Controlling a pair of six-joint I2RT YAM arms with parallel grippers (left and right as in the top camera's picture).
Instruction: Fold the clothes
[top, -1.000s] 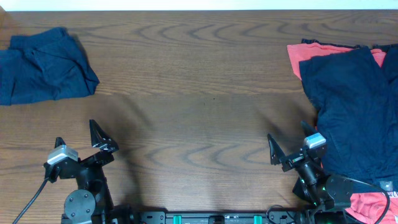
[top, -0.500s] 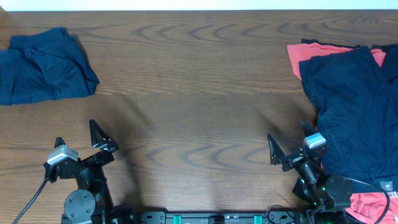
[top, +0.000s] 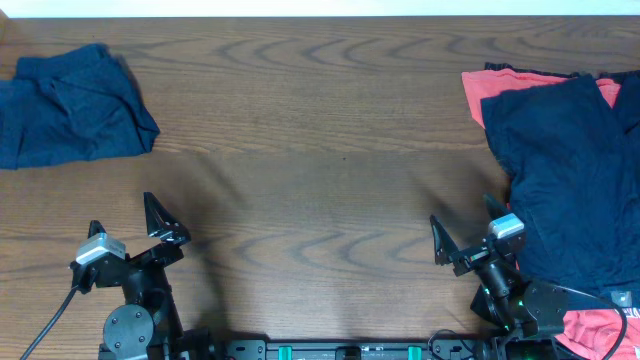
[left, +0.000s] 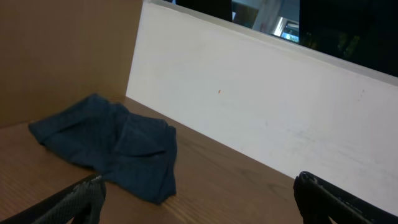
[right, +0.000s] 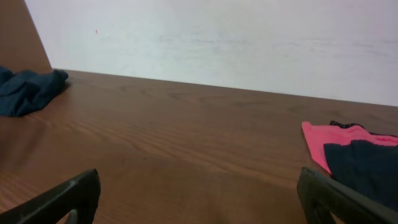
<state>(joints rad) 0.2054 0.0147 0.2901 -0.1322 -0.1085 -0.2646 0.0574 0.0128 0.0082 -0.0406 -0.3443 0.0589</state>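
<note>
A folded dark navy garment (top: 70, 105) lies at the table's far left; it also shows in the left wrist view (left: 112, 143) and small in the right wrist view (right: 28, 90). A pile of clothes sits at the right edge: a navy garment (top: 570, 170) spread over coral-red ones (top: 480, 95), with more coral-red (top: 590, 330) at the front right. The pile shows in the right wrist view (right: 357, 155). My left gripper (top: 125, 225) is open and empty near the front left. My right gripper (top: 465, 230) is open and empty just left of the pile.
The wooden table (top: 320, 150) spans the view. A white wall (left: 249, 106) runs along its far edge. A brown panel (left: 62, 50) stands at the left side.
</note>
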